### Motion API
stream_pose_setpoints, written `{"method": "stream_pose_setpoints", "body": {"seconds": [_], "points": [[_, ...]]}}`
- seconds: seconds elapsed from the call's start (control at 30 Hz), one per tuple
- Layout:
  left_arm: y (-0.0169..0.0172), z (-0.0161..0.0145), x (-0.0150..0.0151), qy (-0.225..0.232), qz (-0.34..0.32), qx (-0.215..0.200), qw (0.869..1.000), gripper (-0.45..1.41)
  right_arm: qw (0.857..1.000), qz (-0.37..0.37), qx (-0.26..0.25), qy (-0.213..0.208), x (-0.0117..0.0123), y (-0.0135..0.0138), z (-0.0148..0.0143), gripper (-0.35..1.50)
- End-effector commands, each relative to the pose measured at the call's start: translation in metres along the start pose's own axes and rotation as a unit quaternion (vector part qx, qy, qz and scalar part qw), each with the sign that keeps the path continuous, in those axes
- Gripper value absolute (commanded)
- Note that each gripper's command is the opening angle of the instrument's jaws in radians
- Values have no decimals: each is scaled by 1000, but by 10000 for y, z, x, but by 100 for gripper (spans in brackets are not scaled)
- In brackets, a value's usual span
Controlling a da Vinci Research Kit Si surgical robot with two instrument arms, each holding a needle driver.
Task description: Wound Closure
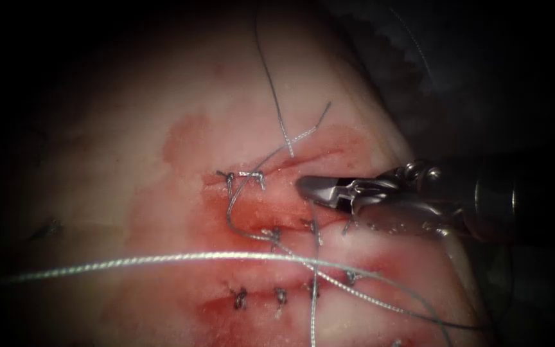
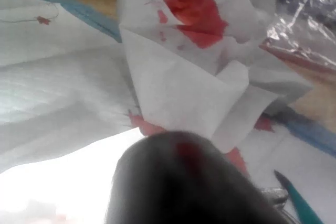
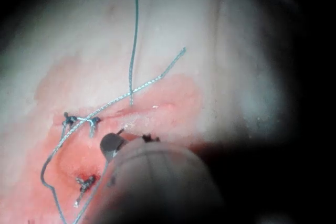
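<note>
Pale pink tissue [image 1: 130, 128] is seen from the endoscope with the cut [image 1: 252, 212] at the centre, a band of red fluid [image 1: 226, 315] spread along and below it. Rows of dark stitch knots [image 1: 239, 297] are set along the reddened edges, presumably to hold them together. The right tool [image 1: 313, 188] is brought in from 3 o'clock and laid low over the cut, its tip just short of the centre. Its jaws appear closed together. A strand running toward 6 o'clock passes directly beneath them, and whether it is pinched cannot be told. The placement suggests that the thread there is being attended to. A bright length of thread [image 1: 162, 259] is stretched from 9 o'clock across the tissue toward 5 o'clock, lying slack on the surface. A finer strand [image 1: 271, 77] is led away to 12 o'clock, and a short free end [image 1: 306, 133] points toward 1 o'clock. Where the needle lies cannot be told. Seen from the right wrist, the same tool tip [image 3: 111, 144] rests just beside a knot. In the left wrist view, crumpled white paper [image 2: 189, 93], stained red, is left on the draped bench [image 2: 52, 77] beyond the left arm's shaft [image 2: 178, 182], likely kept for blotting. What the left tool holds cannot be told. Nothing here serves as a container, the paper merely having taken up fluid.
</note>
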Motion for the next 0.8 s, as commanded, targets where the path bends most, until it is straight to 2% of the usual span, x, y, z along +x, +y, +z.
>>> {"method": "stream_pose_setpoints", "body": {"seconds": [0.03,0.1,0.13,0.17,0.23,0.27,0.33,0.37,0.4,0.43,0.47,0.5,0.53,0.57,0.6,0.63,0.67,0.8], "points": [[-2,7,-13,0,4,5,1000,-45,1000,-7,1,2,0,2,2,-35],[7,2,-18,-9,36,-9,999,-45,1000,-20,2,7,-3,-1,-12,-35],[18,-4,-23,-16,52,-34,998,-45,999,-35,2,-7,-11,-6,-33,-35],[18,-4,-23,-16,52,-34,998,-45,999,-35,2,-7,-11,-6,-33,-35],[46,-27,-35,-49,78,-85,992,-45,996,-53,2,-69,-37,-22,-93,-35],[57,-37,-38,-58,89,-105,989,-45,995,-56,6,-84,-47,-28,-115,-35],[72,-51,-43,-65,109,-134,983,-45,993,-61,16,-104,-61,-38,-150,-35],[72,-51,-43,-65,109,-134,983,-45,993,-61,16,-104,-61,-38,-150,-35],[92,-67,-47,-65,130,-175,974,-45,987,-74,38,-135,-79,-49,-192,-35],[92,-67,-47,-65,130,-175,974,-45,987,-74,38,-135,-79,-49,-192,-35],[113,-82,-46,-63,139,-213,965,-45,981,-87,66,-161,-94,-59,-224,-35],[122,-88,-46,-63,136,-225,963,-45,976,-95,92,-173,-104,-67,-243,-35],[139,-97,-42,-59,135,-238,960,-45,965,-110,143,-191,-118,-80,-269,-35],[145,-101,-41,-61,135,-247,958,-45,957,-118,170,-204,-127,-90,-283,-35],[145,-101,-41,-61,135,-247,958,-45,957,-118,170,-204,-127,-90,-283,-35],[149,-103,-40,-63,134,-252,956,-45,951,-125,188,-214,-133,-98,-291,-35],[157,-105,-37,-61,131,-264,954,-45,933,-140,236,-233,-146,-119,-308,-35],[159,-104,-35,-60,128,-271,952,-45,904,-159,311,-247,-163,-156,-326,-35]]}}
